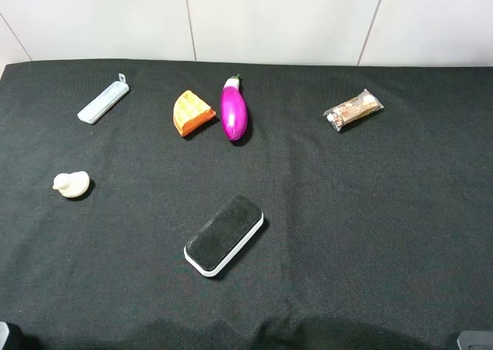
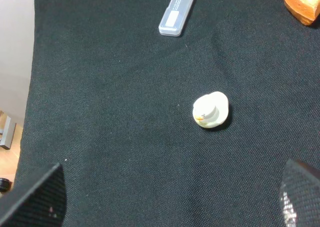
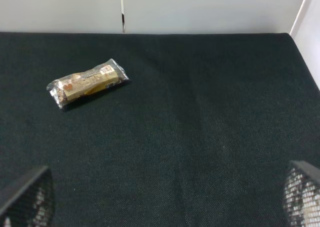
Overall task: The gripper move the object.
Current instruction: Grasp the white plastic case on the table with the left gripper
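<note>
1. We see the pale-blue case [image 1: 103,102] lying flat toward the far left of the table [image 1: 370,211], well apart from both grippers.
2. Our left gripper [image 2: 170,202] stands spread wide, grasping nothing.
3. Our right gripper [image 3: 164,199] is likewise released and holds nothing.

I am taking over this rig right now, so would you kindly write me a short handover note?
The left gripper is open and empty, above the table near the small white duck.
The right gripper is open and empty, on the right side, with the wrapped snack bar ahead of it.
The pale-blue case lies flat at the far left of the table, touched by neither gripper.
Done: nothing that shows; the case is not yet gripped.
Left: reach the case, probably with the left gripper as the nearer one, grip it and move it.
</note>
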